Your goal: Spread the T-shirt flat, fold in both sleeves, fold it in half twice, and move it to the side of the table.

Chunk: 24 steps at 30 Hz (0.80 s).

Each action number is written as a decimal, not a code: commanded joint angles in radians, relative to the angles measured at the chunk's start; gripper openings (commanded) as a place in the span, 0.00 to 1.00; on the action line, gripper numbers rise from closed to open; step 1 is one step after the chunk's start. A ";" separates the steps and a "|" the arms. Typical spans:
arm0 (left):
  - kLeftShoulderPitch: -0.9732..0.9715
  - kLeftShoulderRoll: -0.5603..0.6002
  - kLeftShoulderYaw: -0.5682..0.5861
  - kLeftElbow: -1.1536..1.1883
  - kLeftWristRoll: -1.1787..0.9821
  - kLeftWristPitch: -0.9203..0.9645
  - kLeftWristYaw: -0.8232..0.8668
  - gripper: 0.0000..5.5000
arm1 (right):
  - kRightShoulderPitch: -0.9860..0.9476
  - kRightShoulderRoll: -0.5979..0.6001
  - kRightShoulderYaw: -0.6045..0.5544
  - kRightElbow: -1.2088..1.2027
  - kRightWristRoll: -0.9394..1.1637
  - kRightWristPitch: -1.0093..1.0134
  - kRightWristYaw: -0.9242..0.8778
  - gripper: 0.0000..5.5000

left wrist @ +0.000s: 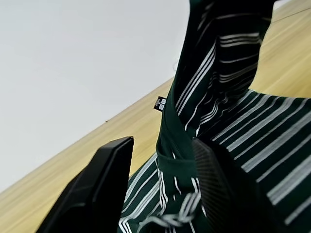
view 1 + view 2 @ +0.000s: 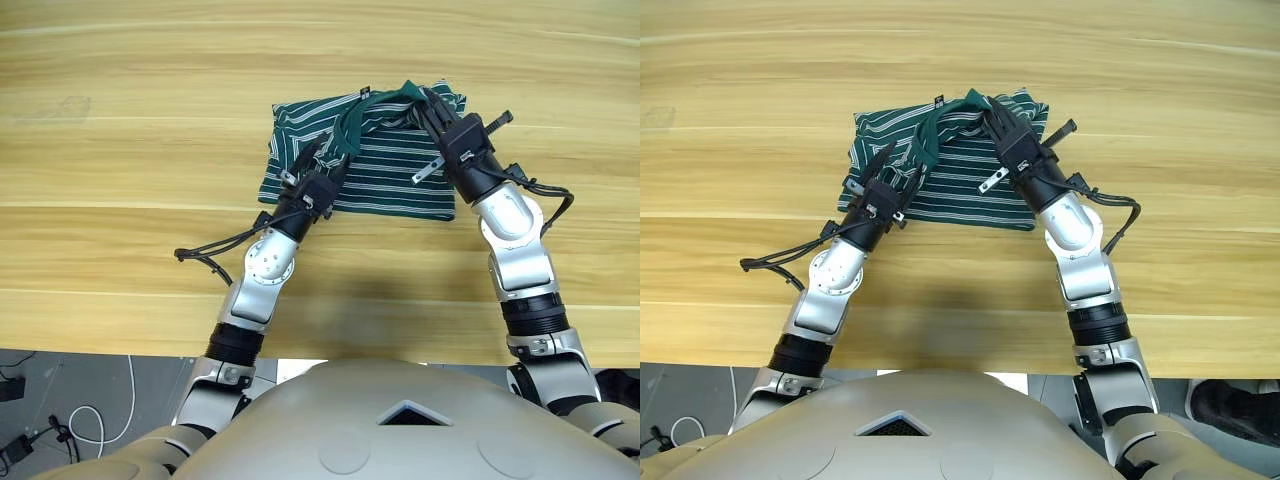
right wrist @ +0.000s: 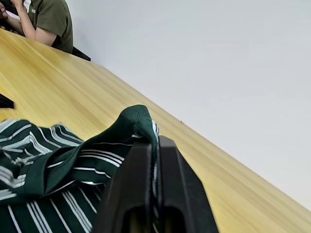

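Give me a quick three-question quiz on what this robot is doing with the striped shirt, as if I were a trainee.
1. True or false: the right gripper is shut on a raised fold of the T-shirt.
2. Which describes the T-shirt? A: plain red. B: dark green with white stripes. C: blue with dots.
3. In two words, what surface does the T-shirt lie on?

Key: 1 true. 2 B. 3 wooden table.

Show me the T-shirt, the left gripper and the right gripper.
T-shirt [image 2: 390,175], left eye view, striped folded body.
left gripper [image 1: 163,150], left wrist view, between its fingertips.
right gripper [image 3: 154,145], right wrist view, between its fingertips.
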 commanded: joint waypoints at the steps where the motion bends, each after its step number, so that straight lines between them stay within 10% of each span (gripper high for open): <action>1: -0.047 -0.017 -0.011 0.075 0.033 0.004 0.045 0.41 | -0.012 0.006 0.006 -0.051 -0.008 0.022 0.009 0.01; 24: 0.029 -0.057 -0.068 0.191 0.059 -0.061 0.202 0.41 | -0.025 0.032 0.016 -0.117 0.002 0.042 0.023 0.01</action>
